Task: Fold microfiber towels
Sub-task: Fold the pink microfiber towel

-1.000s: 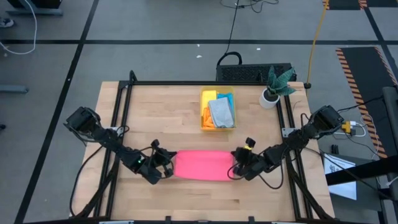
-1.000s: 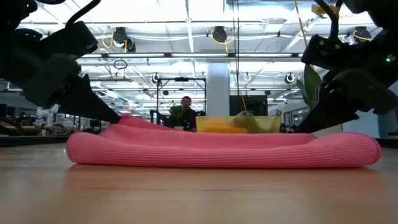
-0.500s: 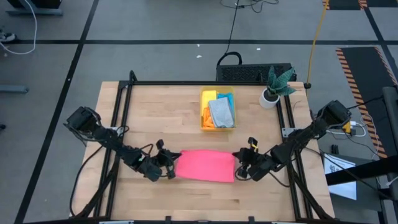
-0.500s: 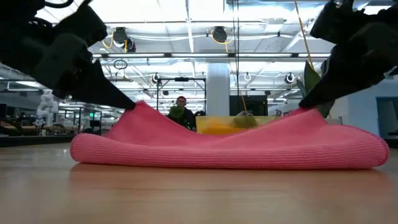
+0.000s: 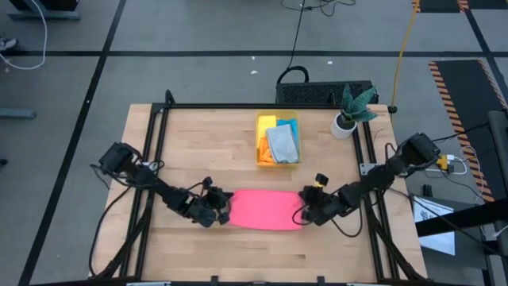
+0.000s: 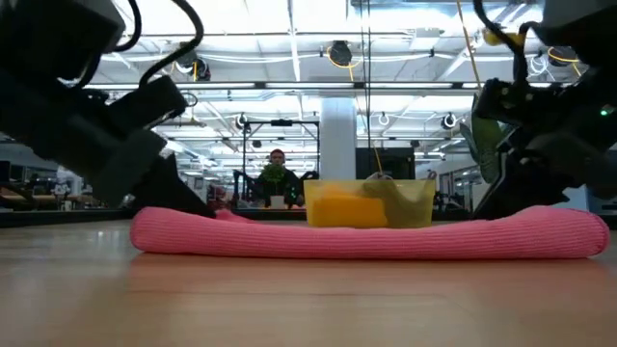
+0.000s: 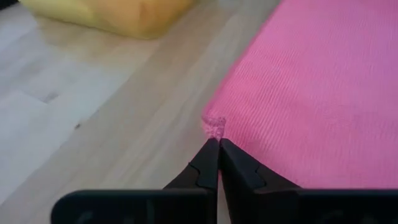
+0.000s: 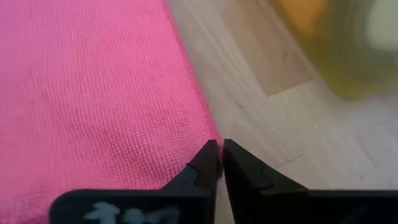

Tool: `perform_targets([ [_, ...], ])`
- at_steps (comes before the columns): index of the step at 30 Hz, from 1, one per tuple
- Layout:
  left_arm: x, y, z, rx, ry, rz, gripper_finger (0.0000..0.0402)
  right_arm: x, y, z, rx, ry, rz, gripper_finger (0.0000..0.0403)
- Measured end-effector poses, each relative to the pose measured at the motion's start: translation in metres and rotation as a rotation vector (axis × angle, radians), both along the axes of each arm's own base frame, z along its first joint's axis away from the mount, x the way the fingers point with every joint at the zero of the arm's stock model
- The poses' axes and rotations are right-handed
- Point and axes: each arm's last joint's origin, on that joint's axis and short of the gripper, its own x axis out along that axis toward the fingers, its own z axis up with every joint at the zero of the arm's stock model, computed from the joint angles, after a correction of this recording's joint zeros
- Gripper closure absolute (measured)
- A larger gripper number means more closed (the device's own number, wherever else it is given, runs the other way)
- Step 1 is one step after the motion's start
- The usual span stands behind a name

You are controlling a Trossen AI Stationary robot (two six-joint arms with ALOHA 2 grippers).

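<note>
A pink towel (image 5: 267, 209) lies folded in a flat strip on the wooden table, lengthwise from left to right; the low view shows it as a low roll (image 6: 366, 239). My left gripper (image 5: 225, 210) is shut at the towel's left end and my right gripper (image 5: 305, 211) at its right end. Both point slantwise down at it. More towels, in yellow, orange, blue and grey, lie in the yellow bin (image 5: 259, 143). My left gripper has its shut fingertips (image 7: 208, 155) at a corner of the towel's left end, where a small tuft (image 7: 214, 124) stands up just past them. It comes slanting down from the table's left. The towel lies flat on the table. My right gripper meets the corner (image 8: 208, 134) of the towel's right end with its fingertips (image 8: 208, 155), only a thin slit between them. It comes slanting down from the table's right. How much cloth is between the fingers I cannot tell. The towel lies flat.
The translucent yellow bin (image 6: 371, 202) stands behind the towel at the table's far middle. A plant in a white pot (image 5: 348, 119) is at the far right corner. Black rails (image 5: 151, 159) run along the table's sides. Bare wood lies near and far of the towel.
Both grippers raised the towel's end corners, then brought them down to the table. My left gripper has also gone toward the table's right. The towel, peaked at both ends half a second ago, now lies low and flat and sits slightly farther right.
</note>
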Motion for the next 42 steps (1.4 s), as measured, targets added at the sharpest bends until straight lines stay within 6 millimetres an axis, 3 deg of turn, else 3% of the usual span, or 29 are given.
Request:
perform_targets([
  [6, 0.004, 0.006, 0.002, -0.021, -0.002, -0.006, 0.0378, 0.005, -0.013, -0.002, 0.02, 0.033, -0.015, 0.0335],
  [11, 0.004, 0.007, 0.021, -0.05, -0.021, -0.062, 0.0344, 0.001, -0.023, 0.013, -0.002, 0.04, -0.01, 0.0293],
  [15, 0.003, 0.006, 0.046, -0.1, -0.111, -0.089, 0.0324, -0.005, -0.024, 0.033, 0.053, -0.043, -0.031, 0.0286],
  [19, 0.006, 0.001, 0.057, -0.126, -0.184, -0.142, 0.032, -0.004, -0.009, 0.046, 0.164, -0.121, 0.103, 0.0297],
  [24, 0.012, -0.003, 0.039, -0.142, -0.147, -0.201, 0.0329, 0.009, 0.016, 0.044, 0.302, -0.179, 0.357, 0.0324],
  [28, 0.017, -0.002, 0.012, -0.159, -0.105, -0.162, 0.034, 0.019, 0.03, 0.023, 0.385, -0.146, 0.511, 0.0354],
  [32, 0.017, 0.004, -0.013, -0.198, -0.037, -0.077, 0.0351, 0.018, 0.033, -0.002, 0.45, 0.004, 0.539, 0.0387],
  [37, 0.018, 0.011, -0.017, -0.181, -0.007, -0.047, 0.0363, 0.017, 0.041, -0.011, 0.472, 0.04, 0.595, 0.0398],
  [42, 0.016, 0.014, 0.0, -0.084, 0.022, -0.134, 0.0372, 0.014, 0.051, 0.002, 0.44, -0.05, 0.744, 0.04],
])
